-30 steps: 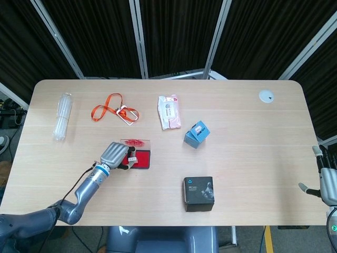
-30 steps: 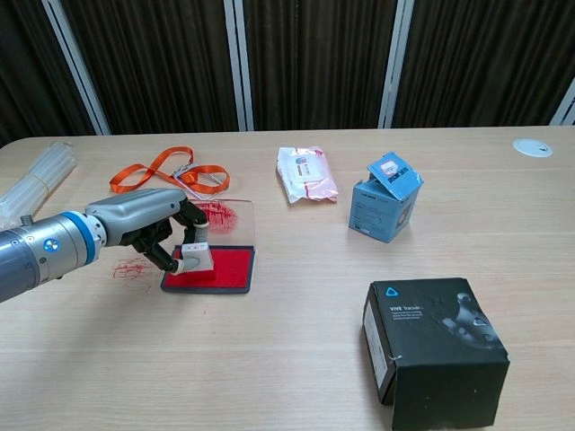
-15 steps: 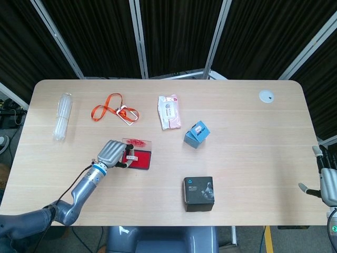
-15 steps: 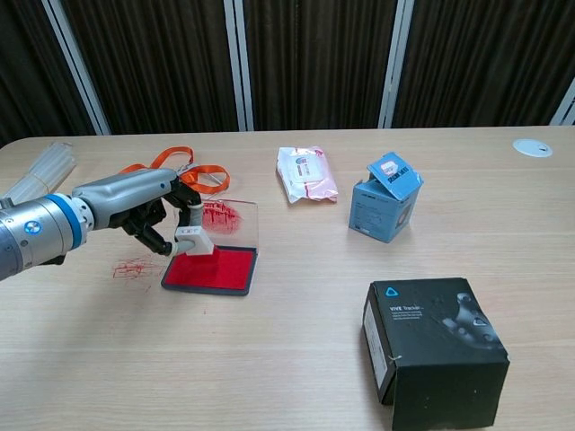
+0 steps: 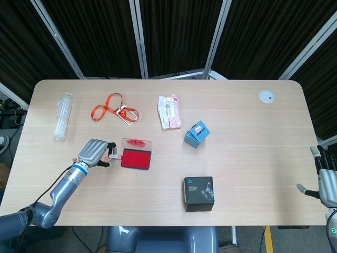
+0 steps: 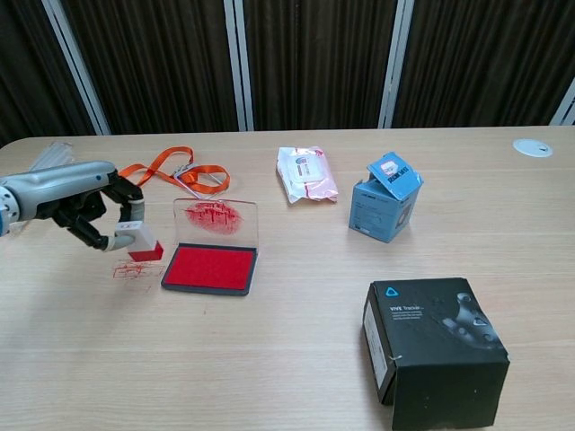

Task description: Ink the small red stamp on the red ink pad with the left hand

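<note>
My left hand [image 6: 76, 197] [image 5: 93, 152] holds the small stamp [image 6: 141, 243] [image 5: 111, 155], white on top with a red inked base. The stamp hangs just above the table, to the left of the red ink pad [image 6: 211, 268] [image 5: 137, 158], over faint red stamp marks [image 6: 135, 269] on the wood. The pad's clear lid [image 6: 216, 221] stands open at its far edge, smeared with red ink. My right hand [image 5: 327, 182] shows only at the right edge of the head view, off the table, its fingers spread and holding nothing.
An orange lanyard [image 6: 175, 171] lies behind the pad, and a clear plastic bundle [image 5: 62, 115] at the far left. A pink wipes packet [image 6: 306, 172], a small blue box [image 6: 385, 204] and a black box [image 6: 435, 348] sit to the right. A white disc [image 5: 266, 96] is at the far right.
My left hand lifted the stamp off the ink pad and carried it to the left, so it now hovers beside the pad over the red marks. The right hand stayed put.
</note>
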